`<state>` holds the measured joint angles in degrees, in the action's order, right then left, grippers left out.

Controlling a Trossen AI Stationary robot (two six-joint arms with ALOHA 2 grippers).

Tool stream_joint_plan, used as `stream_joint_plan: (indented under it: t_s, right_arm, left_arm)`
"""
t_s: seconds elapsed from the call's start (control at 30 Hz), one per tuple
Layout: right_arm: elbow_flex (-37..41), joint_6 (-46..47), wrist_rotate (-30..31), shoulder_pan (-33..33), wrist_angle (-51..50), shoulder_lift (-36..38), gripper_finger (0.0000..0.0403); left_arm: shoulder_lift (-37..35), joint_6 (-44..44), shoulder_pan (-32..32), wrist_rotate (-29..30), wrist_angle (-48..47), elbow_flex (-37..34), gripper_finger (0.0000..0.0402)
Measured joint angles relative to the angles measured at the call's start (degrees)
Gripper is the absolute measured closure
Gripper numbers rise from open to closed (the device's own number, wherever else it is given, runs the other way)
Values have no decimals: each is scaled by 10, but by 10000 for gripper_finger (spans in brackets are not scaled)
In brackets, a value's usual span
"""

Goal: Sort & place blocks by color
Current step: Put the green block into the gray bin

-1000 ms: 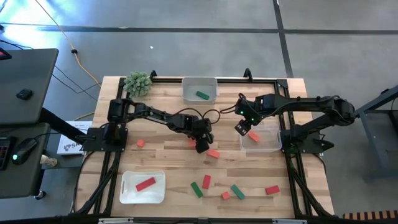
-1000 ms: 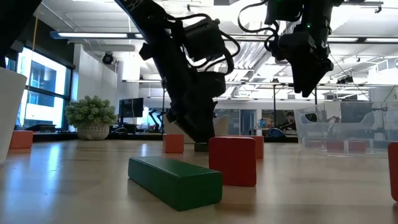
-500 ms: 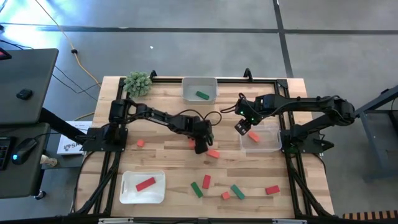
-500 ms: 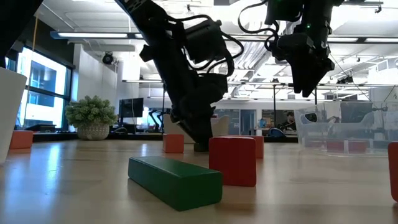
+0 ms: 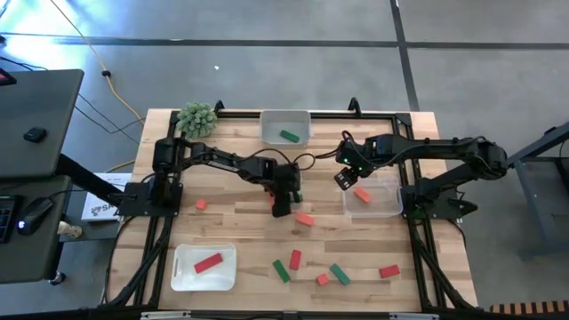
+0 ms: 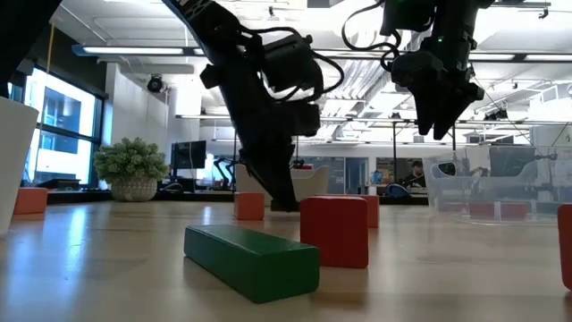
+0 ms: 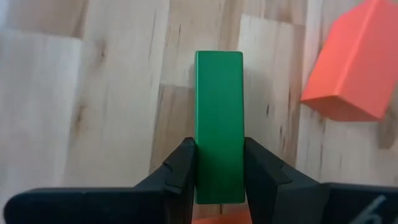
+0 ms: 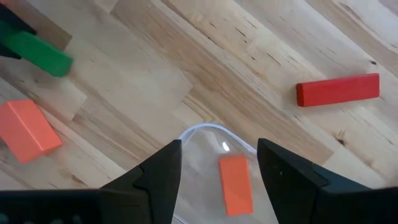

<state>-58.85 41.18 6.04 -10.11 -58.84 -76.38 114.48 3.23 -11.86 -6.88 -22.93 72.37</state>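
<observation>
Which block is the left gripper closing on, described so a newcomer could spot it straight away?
Start at the wooden table and follow the left arm to its gripper near the table's middle. Between its fingers is a long green block, gripped across its narrow sides. Its closest neighbour is an orange block lying apart from it; colour and the grip single it out.

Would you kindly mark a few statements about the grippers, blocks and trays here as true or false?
1. The left gripper grips a green block. True.
2. The right gripper holds a red block. False: its fingers are open and empty.
3. An orange block lies in the clear tray. True.
4. The far white tray holds a red block. False: it holds a green one.
</observation>
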Motion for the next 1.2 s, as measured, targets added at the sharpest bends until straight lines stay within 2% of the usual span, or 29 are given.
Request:
stream_joint_plan:
  t_s: [0.2, 0.47, 0.67, 1.0, 1.2]
  right_arm:
    - [0, 10, 10, 0, 3, 0, 204]
    - [0, 4, 45, -11, 7, 0, 204]
    - [0, -28, 55, -31, 70, 0, 204]
    - [0, -122, 55, -77, 214, 0, 204]
    - [0, -147, 54, -105, 235, 0, 204]
  left_arm:
    - [-47, -24, -38, -17, -20, 1, 327]
    - [-112, -35, -94, -14, 4, 1, 327]
    - [-149, -35, -156, -1, 30, 1, 327]
    - [-145, -7, -267, 20, 60, 2, 327]
    - [-119, 35, -299, 20, 62, 2, 317]
